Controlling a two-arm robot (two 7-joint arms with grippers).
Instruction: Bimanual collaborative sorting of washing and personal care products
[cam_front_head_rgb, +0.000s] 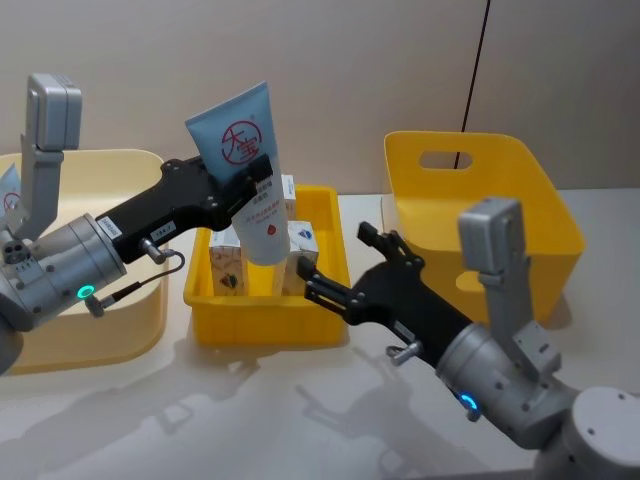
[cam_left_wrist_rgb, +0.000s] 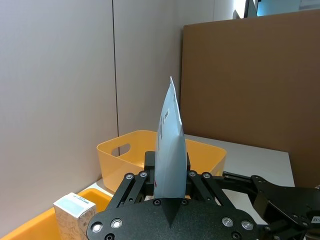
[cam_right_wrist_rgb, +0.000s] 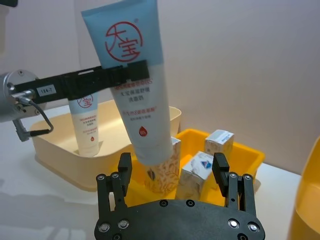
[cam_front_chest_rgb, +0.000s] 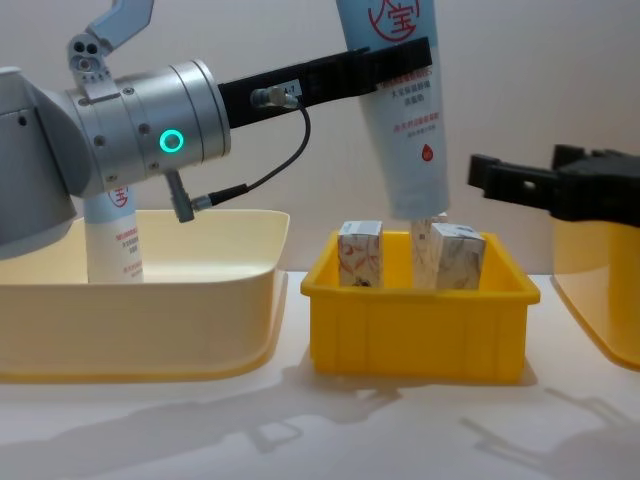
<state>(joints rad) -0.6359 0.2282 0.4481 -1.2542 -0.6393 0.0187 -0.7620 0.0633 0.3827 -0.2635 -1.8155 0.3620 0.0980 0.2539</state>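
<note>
The left gripper (cam_front_head_rgb: 257, 181) reaches in from the left, raised over the small yellow bin (cam_front_head_rgb: 268, 326), and its jaws are pinching a light-blue squeeze tube (cam_front_head_rgb: 237, 135) around the middle, where the blue upper part with the red circular logo meets the paler lower part with red text. The tube is held off the bench (cam_front_head_rgb: 300, 420), slightly tilted, with the flat crimped end up and the narrow end pointing down into the bin; whether that end touches anything below cannot be told. Inside the small yellow bin stand white cartons: 1 with orange-red marbling (cam_front_chest_rgb: 360, 253) toward the bin's left side, 1 with grey marbling (cam_front_chest_rgb: 457, 257) toward its right, and a 3rd (cam_front_head_rgb: 288, 190) behind the tube. The right gripper (cam_front_head_rgb: 337, 260) comes in from the right, just beside the bin's right wall and above its rim, its jaws spread wide and holding nothing. To the left of the small bin sits a wide cream bin (cam_front_head_rgb: 120, 345), and a 2nd tube (cam_front_chest_rgb: 112, 240) of the same kind stands upright in it, behind the left arm. A large yellow bin (cam_front_head_rgb: 540, 240) with a handle slot stands on the bench to the right, behind the right arm.
</note>
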